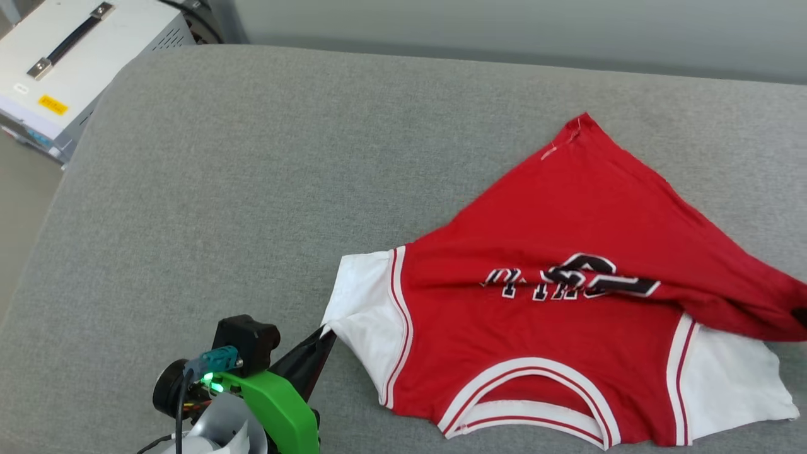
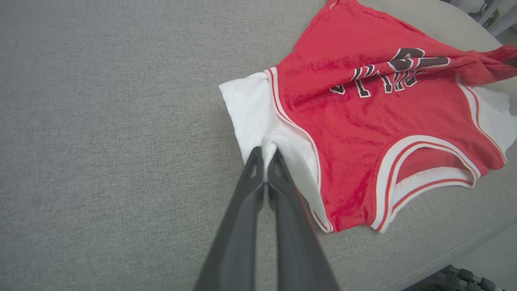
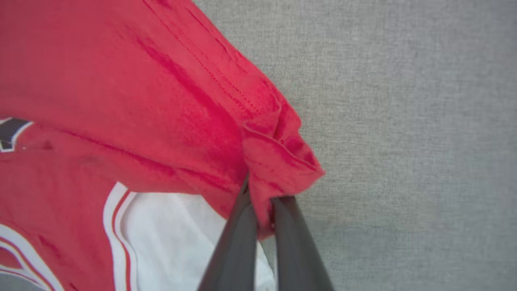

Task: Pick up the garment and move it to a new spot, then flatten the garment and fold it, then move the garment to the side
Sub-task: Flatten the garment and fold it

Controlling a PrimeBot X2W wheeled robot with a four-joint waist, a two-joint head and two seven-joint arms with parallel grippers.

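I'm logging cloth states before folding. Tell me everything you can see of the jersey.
The garment is a red jersey of thin-looking knit, with white short sleeves, red-and-white striped trim and black, white-outlined lettering partly lost in a fold. It lies rumpled, neckline toward the robot, on grey upholstery. The left claw pinches a white sleeve's edge; the right claw pinches a bunched red hemmed edge.

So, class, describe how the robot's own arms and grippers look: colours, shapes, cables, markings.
The left gripper has long, dark grey fingers tapering to tips with triangular cut-outs. Behind them sit a green bracket, a black boxy module, a teal connector with a cable, a green light and a pale forearm shell. The right gripper has matching dark fingers.
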